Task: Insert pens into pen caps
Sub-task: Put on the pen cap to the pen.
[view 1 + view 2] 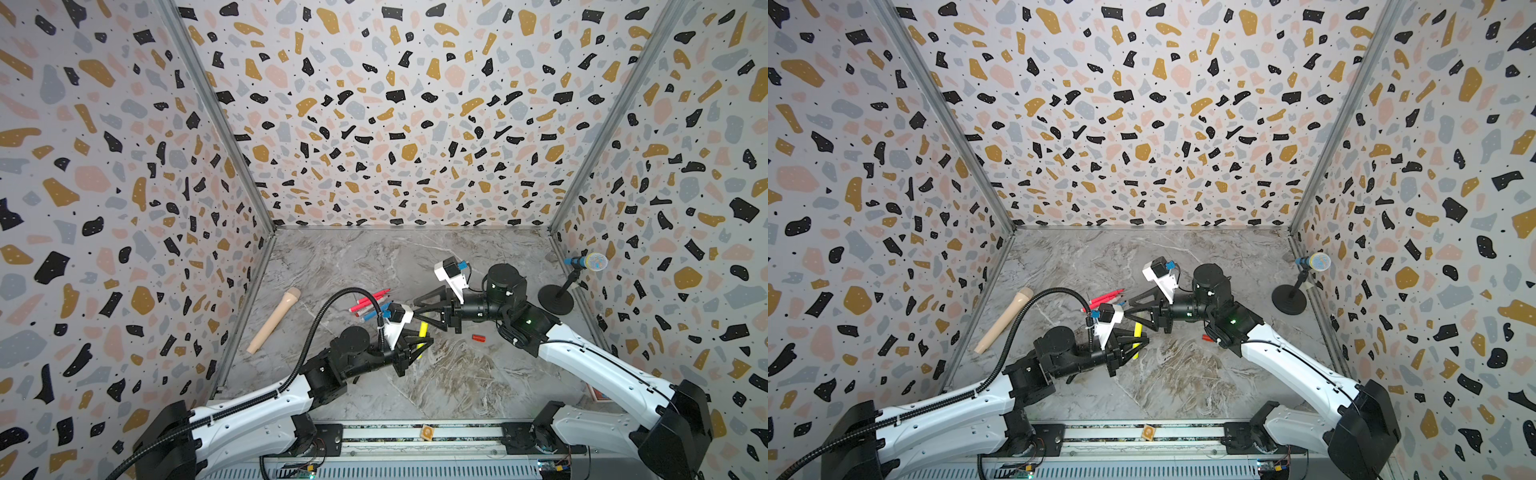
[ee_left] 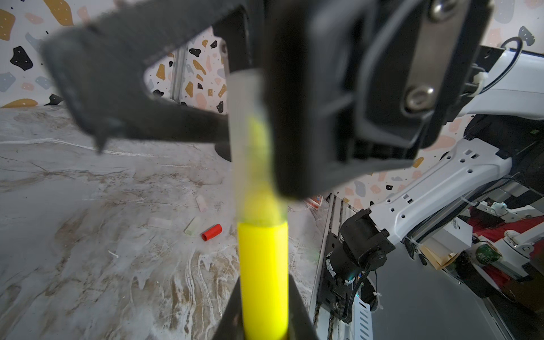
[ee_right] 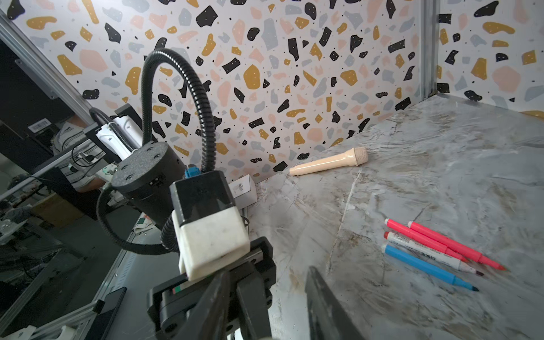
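Your left gripper (image 1: 417,343) is clamped tight on the yellow pen (image 2: 263,273) and holds it off the table (image 1: 457,386), near the middle of the workspace. A clear cap (image 2: 247,164) covers the pen's tip end, down to the bright barrel.

Your right gripper (image 1: 419,311) meets it from the opposite side, with 1 finger on each side of that cap. In the right wrist view the fingers stand somewhat apart (the cap itself is out of that frame). You cannot tell whether they actually press the cap.

The other 4 pens lie side by side on the table, uncapped, just beyond the grippers toward the back wall. They are 2 pink pens (image 3: 426,241), 1 white-barrelled pen (image 3: 426,251) and 1 blue pen (image 3: 426,267).

The red cap (image 1: 478,338) lies on the table beside your right arm. In the left wrist view, 3 pale caps (image 2: 192,226) lie near it.
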Robot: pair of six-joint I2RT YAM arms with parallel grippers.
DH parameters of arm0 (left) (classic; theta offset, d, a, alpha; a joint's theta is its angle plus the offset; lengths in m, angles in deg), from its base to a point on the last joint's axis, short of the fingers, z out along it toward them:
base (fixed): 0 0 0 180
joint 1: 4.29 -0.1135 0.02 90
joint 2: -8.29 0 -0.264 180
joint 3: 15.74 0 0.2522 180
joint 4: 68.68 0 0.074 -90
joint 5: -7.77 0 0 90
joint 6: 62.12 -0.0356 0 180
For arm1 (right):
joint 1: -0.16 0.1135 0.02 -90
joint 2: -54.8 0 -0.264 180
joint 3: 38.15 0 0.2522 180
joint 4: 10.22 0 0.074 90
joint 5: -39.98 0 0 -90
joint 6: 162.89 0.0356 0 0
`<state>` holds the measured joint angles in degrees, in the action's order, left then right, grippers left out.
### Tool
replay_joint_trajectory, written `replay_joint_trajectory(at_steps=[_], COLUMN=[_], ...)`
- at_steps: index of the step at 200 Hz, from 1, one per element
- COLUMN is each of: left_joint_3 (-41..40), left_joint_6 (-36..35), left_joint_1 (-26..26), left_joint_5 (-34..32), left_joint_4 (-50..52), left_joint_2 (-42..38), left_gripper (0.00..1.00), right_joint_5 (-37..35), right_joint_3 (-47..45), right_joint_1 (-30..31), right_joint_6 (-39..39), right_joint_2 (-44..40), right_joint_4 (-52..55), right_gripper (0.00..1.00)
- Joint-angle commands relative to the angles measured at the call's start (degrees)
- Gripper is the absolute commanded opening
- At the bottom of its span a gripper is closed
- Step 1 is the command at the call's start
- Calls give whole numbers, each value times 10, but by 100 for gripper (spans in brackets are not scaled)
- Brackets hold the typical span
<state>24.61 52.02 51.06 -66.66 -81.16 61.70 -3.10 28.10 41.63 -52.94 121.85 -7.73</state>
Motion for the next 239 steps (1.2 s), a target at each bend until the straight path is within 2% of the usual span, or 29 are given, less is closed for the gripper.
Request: replay_joint_trajectory(at_steps=[1, 33, 45, 111, 187, 239], left_joint_3=[-2, -6, -6, 34, 53, 54], left_joint_6=[6, 20, 26, 23, 56, 127], left_joint_1=[-1, -1, -2, -3, -46, -109], left_joint_5=[-5, -23, -31, -65, -63, 34], left_joint_4=[-43, -60, -69, -80, -145, -244], left_joint_2=[-10, -15, -16, -17, -21, -18], left_gripper=[0, 0, 0, 0, 0, 0], right_joint_5=[5, 9, 7, -54, -115, -92], right_joint_3=[0, -21, -35, -115, -237, -274], right_joint_1=[3, 6, 10, 62, 129, 154], right_joint_6=[4, 6, 7, 4, 50, 50], right_joint_2=[-11, -21, -24, -48, -62, -60], right_joint_4=[-29, -39, -43, -32, -80, -101], right_gripper=[29, 5, 0, 0, 0, 0])
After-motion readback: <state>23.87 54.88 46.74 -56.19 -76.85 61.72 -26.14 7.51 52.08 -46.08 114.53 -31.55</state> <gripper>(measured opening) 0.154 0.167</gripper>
